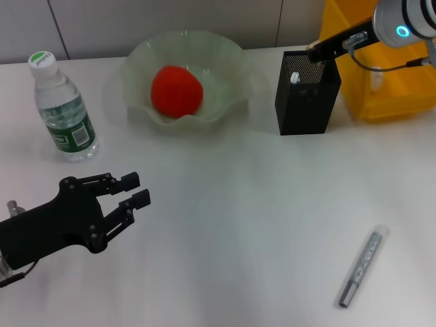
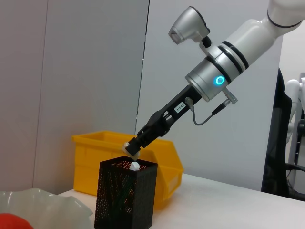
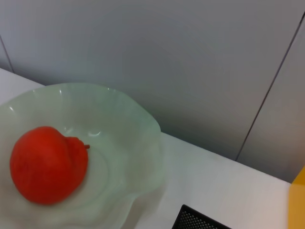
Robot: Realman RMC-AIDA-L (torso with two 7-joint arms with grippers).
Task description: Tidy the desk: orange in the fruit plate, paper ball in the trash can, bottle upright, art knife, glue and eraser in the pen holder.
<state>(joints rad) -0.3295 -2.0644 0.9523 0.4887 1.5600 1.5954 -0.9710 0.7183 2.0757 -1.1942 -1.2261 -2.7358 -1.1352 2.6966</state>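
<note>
Closest to the lens, low at the left edge of the head view, sits the black left gripper [image 1: 135, 190], fingers parted with nothing between them, its arm cut off by the frame's corner. Over at lower right lies a slim silvery pen-like stick [image 1: 362, 268] on the white desk [image 1: 238, 225]; whether it is the art knife or something else is hard to make out. Up at upper right, the right gripper [image 2: 132, 151] pokes down at the rim of the tall square black mesh pen holder [image 1: 306, 102], pinched on a small pale beige block, seemingly the eraser [image 2: 129, 147]. A white tip [image 2: 135, 166] peeks above the mesh, its body hidden inside. Behind stands the bright yellow plastic trash can [image 1: 388, 88], partly blocked by the arm. Top centre, the lumpy red-orange fruit [image 1: 176, 90] rests in the translucent pale-green wavy-rimmed glass bowl [image 1: 228, 54]. Upper left, the clear green-labelled plastic water bottle [image 1: 63, 110] stands upright.
</note>
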